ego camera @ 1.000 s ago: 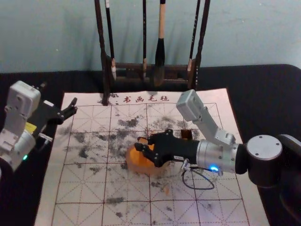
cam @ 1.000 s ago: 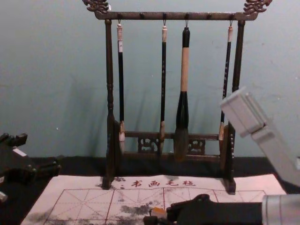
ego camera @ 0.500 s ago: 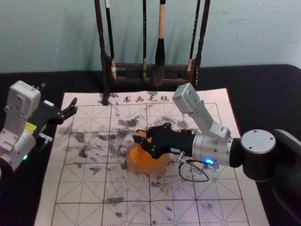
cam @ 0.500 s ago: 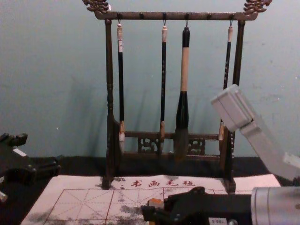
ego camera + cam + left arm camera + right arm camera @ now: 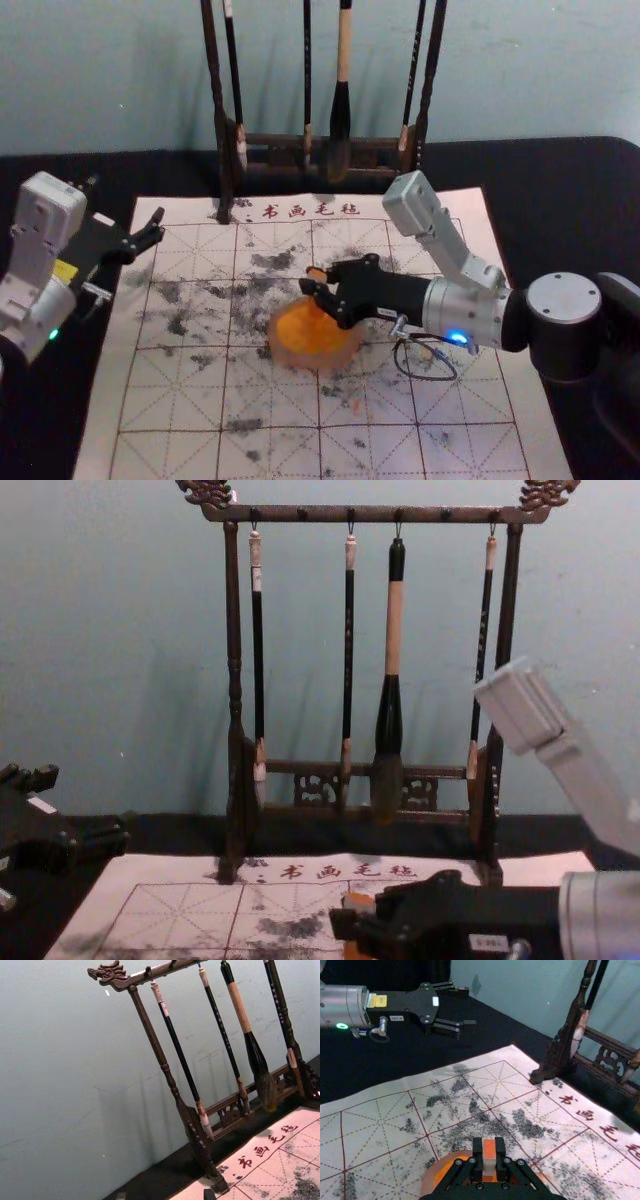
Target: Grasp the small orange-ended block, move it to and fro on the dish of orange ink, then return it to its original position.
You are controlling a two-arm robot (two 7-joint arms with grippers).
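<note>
Background: a pale blue-green wall [image 5: 120, 75] stands beyond the dish of orange ink [image 5: 284, 354], past the dark table [image 5: 575, 210].
Surface: a white gridded mat [image 5: 475, 395] lies under the dish, with black smudges mostly to the dish's left and beyond it.
Brush stand: the dark wooden stand [image 5: 224, 150], hung with brushes [image 5: 342, 100], is well beyond the dish, at the mat's far edge.
Mat edges: they run well out from the dish on its left, right and far sides.
Open room: a broad gap lies between dish and stand, another between dish and left gripper [image 5: 126, 200].
Left gripper: parked well to the dish's left and farther back, jaws spread wide.
Right gripper [image 5: 316, 281]: reaches in from the dish's right, fingertips over its far part, jaws closed as far as the block lets them, one on each side of it.
Block: the small orange-ended block [image 5: 489, 1162] is pinched upright over the far part of the dish; whether its lower end touches the ink, I cannot tell.
</note>
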